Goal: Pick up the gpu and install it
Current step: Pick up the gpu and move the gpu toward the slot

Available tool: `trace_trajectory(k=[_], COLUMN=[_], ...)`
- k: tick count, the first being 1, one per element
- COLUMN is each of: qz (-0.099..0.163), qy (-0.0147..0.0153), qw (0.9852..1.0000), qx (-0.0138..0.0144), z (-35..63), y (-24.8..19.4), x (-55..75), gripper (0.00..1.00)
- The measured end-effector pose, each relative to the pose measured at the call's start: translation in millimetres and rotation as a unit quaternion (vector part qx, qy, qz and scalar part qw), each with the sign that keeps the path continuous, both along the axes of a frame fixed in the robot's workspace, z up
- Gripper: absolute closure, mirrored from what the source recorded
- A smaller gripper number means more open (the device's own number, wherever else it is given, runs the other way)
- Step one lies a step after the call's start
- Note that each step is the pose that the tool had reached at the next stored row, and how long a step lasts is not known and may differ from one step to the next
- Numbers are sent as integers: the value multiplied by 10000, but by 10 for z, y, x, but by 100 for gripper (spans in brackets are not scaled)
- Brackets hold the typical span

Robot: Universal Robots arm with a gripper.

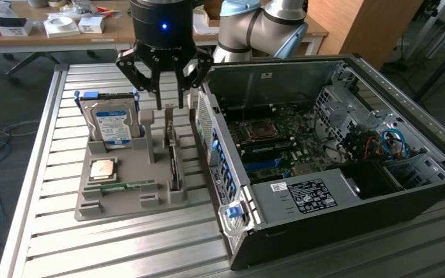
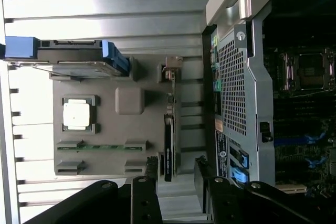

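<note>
light: bright, even | glare: table slats [image 2: 105, 3] | shadow: case interior [image 2: 304, 3]

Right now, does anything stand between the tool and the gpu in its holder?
Nothing visible does. The open tool hangs above the gpu, which stands on edge in the gray holder. The hard drive on one side and the computer case on the other lie outside that gap.

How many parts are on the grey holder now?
4: hard drive upright at the far end, CPU lying flat, memory stick in its slot, gpu on edge beside the case.
</note>
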State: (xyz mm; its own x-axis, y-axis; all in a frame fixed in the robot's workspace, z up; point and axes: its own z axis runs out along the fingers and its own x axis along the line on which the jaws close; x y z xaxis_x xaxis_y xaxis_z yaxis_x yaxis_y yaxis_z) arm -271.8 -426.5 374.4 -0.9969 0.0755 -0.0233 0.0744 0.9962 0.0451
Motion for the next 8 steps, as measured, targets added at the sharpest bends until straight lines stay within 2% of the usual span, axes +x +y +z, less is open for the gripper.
trace_trajectory(k=[8], qz=[0], qy=[0], qw=[10000], qx=[0], z=[-90], y=[0], x=[0], gripper=[58])
